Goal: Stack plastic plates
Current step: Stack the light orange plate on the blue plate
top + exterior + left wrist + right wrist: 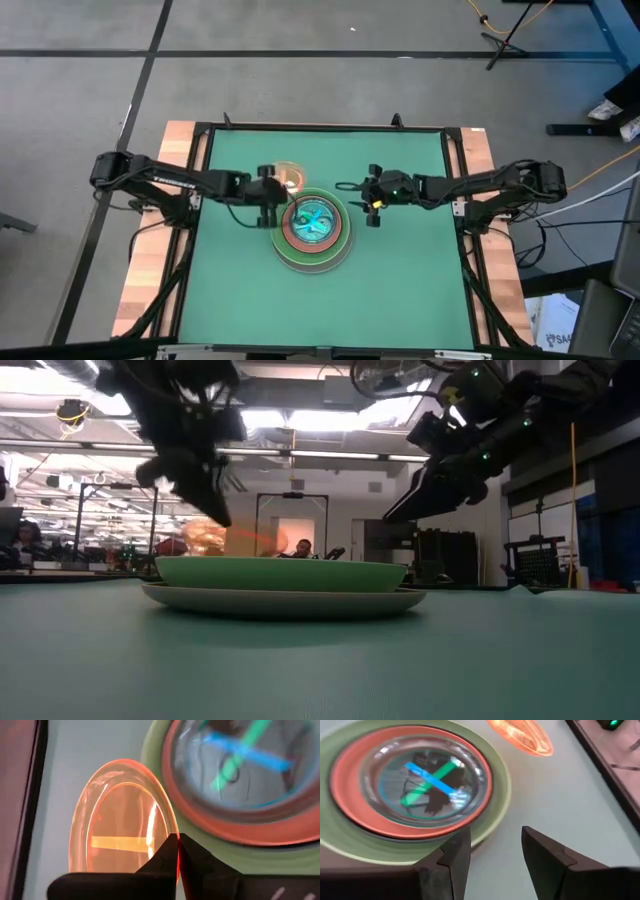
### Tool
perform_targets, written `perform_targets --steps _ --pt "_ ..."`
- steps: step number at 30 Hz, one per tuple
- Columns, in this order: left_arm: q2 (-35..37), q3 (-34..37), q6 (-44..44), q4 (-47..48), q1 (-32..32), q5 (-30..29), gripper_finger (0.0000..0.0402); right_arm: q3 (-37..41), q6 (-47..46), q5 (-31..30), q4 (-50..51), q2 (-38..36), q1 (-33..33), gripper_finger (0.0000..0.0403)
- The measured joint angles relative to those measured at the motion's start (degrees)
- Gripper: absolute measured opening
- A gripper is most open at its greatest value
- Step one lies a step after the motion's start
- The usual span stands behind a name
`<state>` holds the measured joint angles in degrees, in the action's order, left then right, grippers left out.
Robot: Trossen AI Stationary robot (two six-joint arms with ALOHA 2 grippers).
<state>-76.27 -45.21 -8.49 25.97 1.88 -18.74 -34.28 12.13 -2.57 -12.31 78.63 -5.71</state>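
A stack of plastic plates (315, 232) sits mid-table: a grey-white plate (280, 600) at the bottom, a light green one (280, 573) on it, then a salmon plate (350, 805) holding clear cyan and lime small plates (425, 777). My left gripper (273, 192) is shut on a translucent orange plate (291, 177), just beyond the stack's far-left rim. My right gripper (352, 196) hovers open at the stack's right rim, holding nothing. Any dark green or pink plate is hidden or out of view. My left gripper pinches the orange plate's rim (172, 827) between its two fingertips (162, 855). The plate is lifted clear of the table (205, 535) and tilted, reaching away past the fingertips.
The green mat (400, 290) lies bare around the stack, with free room toward the near edge and both sides. A black frame (320, 127) borders the mat, with wooden strips outside it. People and desks show far behind in the low view.
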Motion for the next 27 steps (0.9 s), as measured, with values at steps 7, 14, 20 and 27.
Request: perform_targets --steps 7,14,20,27 --pt "0.0 -0.61 -4.18 -8.66 -9.12 3.58 0.0001 0.0 -3.82 -0.02 -0.19 0.0 4.66 0.017" --pt "-0.01 -0.61 -5.75 -15.16 -13.43 12.15 0.0001 -0.02 -4.83 -0.1 -3.98 2.32 8.5 0.017" --pt "-2.88 1.44 -5.85 -19.6 -14.41 14.64 0.0001 -0.04 -5.87 -3.2 -4.39 4.09 10.76 0.017" --pt "-7.83 1.68 -8.22 -20.68 -13.47 12.84 0.0001 -0.04 -7.03 -3.5 -4.23 4.13 10.57 0.017"
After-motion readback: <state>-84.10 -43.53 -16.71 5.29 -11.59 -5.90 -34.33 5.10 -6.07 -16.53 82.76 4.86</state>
